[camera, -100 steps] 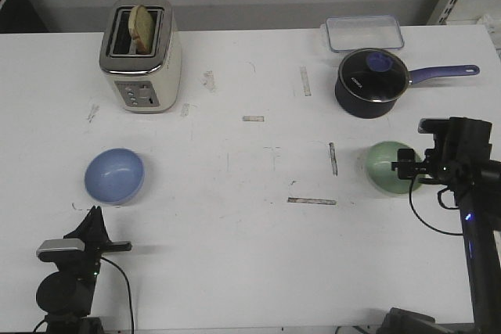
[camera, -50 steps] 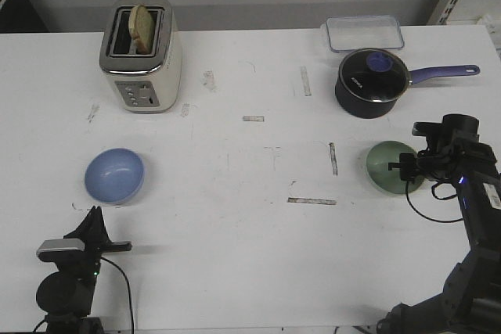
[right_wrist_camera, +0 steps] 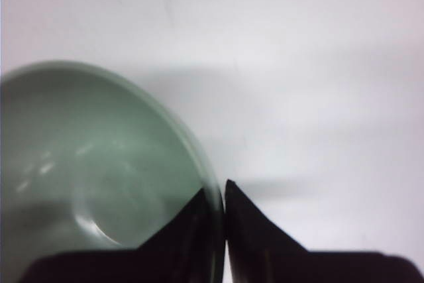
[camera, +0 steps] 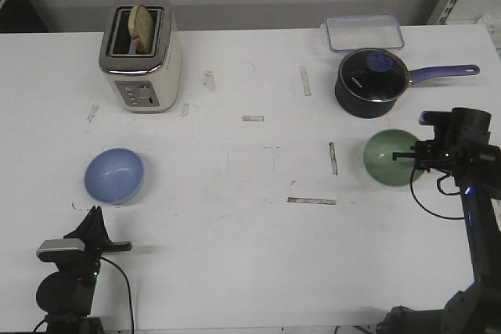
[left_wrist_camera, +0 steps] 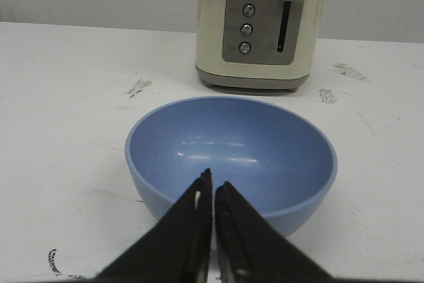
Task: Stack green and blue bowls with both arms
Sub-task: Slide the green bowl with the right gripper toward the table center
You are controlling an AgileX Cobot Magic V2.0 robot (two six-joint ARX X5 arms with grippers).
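The green bowl (camera: pixel 393 158) is at the right, its rim pinched by my right gripper (camera: pixel 416 158). In the right wrist view the bowl (right_wrist_camera: pixel 86 170) fills the frame's left side, with the rim clamped between the two fingers of the gripper (right_wrist_camera: pixel 220 193). The blue bowl (camera: pixel 114 175) sits upright on the table at the left. My left gripper (camera: pixel 95 220) rests shut and empty just in front of it. In the left wrist view the gripper (left_wrist_camera: pixel 213 183) points at the blue bowl's (left_wrist_camera: pixel 232 150) near wall.
A cream toaster (camera: pixel 142 54) with bread stands at the back left. A dark navy saucepan (camera: pixel 373 82) with a purple handle and a clear lidded container (camera: pixel 365 34) are at the back right, just beyond the green bowl. Tape marks dot the white table (camera: pixel 250 224).
My right gripper has closed on the green bowl and moved it slightly away from me; the arm's posture shifted. The left arm and the blue bowl have not moved.
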